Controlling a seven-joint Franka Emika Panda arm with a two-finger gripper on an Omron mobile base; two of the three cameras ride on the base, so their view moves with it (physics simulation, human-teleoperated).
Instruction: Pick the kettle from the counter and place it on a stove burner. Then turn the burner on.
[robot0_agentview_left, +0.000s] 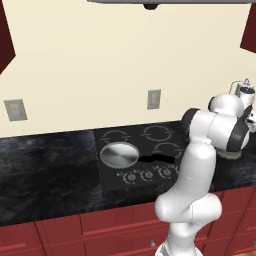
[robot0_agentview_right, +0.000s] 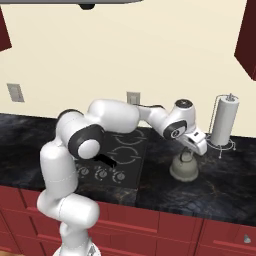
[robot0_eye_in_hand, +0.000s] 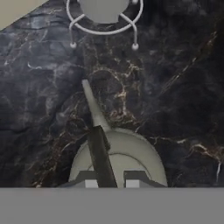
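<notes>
The pale silver-grey kettle (robot0_agentview_right: 184, 170) stands upright on the black counter (robot0_agentview_right: 225, 185), to the right of the cooktop. My gripper (robot0_agentview_right: 188, 153) hangs right over it, reaching down from the hand onto the arched handle. In the hand view the kettle (robot0_eye_in_hand: 135, 153) lies below with its spout pointing away. Its dark handle runs between the fingertips (robot0_eye_in_hand: 89, 181) of my gripper (robot0_eye_in_hand: 111, 181), which are drawn in against the handle. A sliver of the kettle (robot0_agentview_left: 230, 155) peeks out behind my arm. The stove burners (robot0_agentview_left: 156, 132) are grey rings on the cooktop, also seen as a burner (robot0_agentview_right: 127, 155) left of the kettle.
A flat round silver pan (robot0_agentview_left: 119, 154) covers the front left burner. A row of knobs (robot0_agentview_left: 147, 175) lines the cooktop's front edge. A paper towel holder (robot0_agentview_right: 223, 120) stands on the counter just behind and right of the kettle, its wire base (robot0_eye_in_hand: 104, 26) close ahead.
</notes>
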